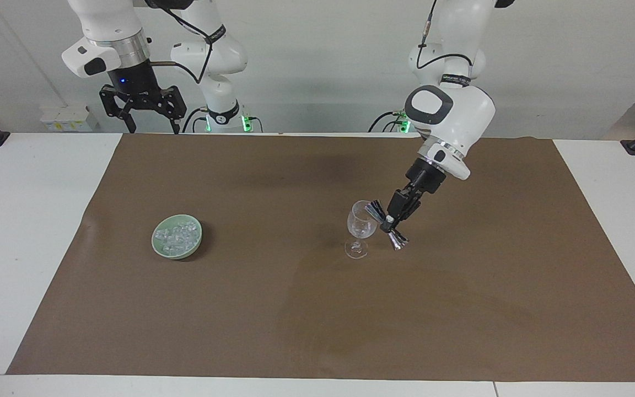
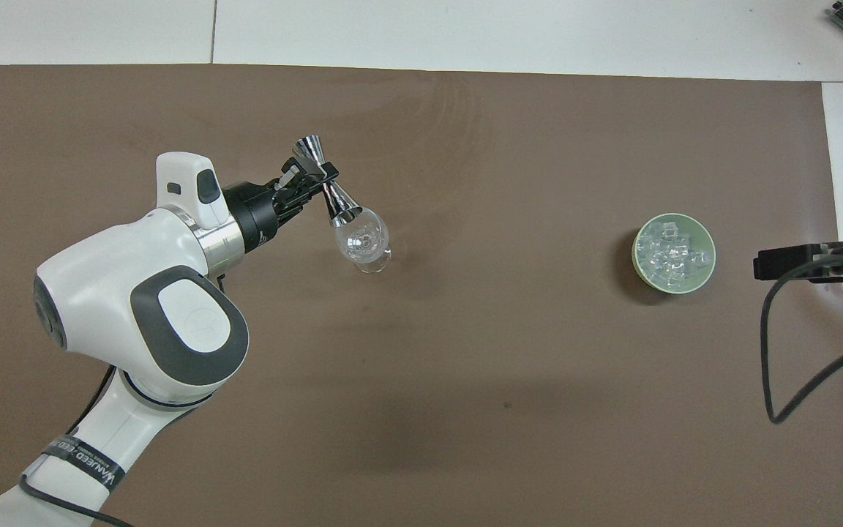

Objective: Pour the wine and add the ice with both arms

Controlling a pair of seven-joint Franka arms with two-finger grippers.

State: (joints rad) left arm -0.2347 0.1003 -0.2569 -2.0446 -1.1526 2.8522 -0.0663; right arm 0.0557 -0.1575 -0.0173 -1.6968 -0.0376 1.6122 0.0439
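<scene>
My left end effector [image 1: 390, 219] [image 2: 309, 178] was clamped on the narrow waist of a silver jigger [image 1: 386, 224] [image 2: 324, 191], a double-coned metal measure, and held it in the air over the wine glass [image 1: 359, 229] [image 2: 364, 244]. The jigger was tilted steeply, its long axis slanting from the cone that stuck up into the air, toward my left arm's end of the surface, down to the other cone, whose mouth rested at the glass's rim and pointed down into the cup. I could not tell whether anything was running out of it. The glass stood upright on its foot on the brown mat [image 1: 317, 309] [image 2: 465, 410], about midway between the surface's long edges and somewhat toward my left arm's end; it was clear and I could not make out its contents. My right end effector [image 1: 141, 110] waited high above my right arm's end of the mat, its fingers spread apart and holding nothing. The ice [image 1: 177, 234] [image 2: 672, 252], a heap of small clear whitish cubes, lay in a pale green bowl [image 1: 163, 248] [image 2: 641, 267] on the mat toward my right arm's end of the surface, well apart from the glass.
</scene>
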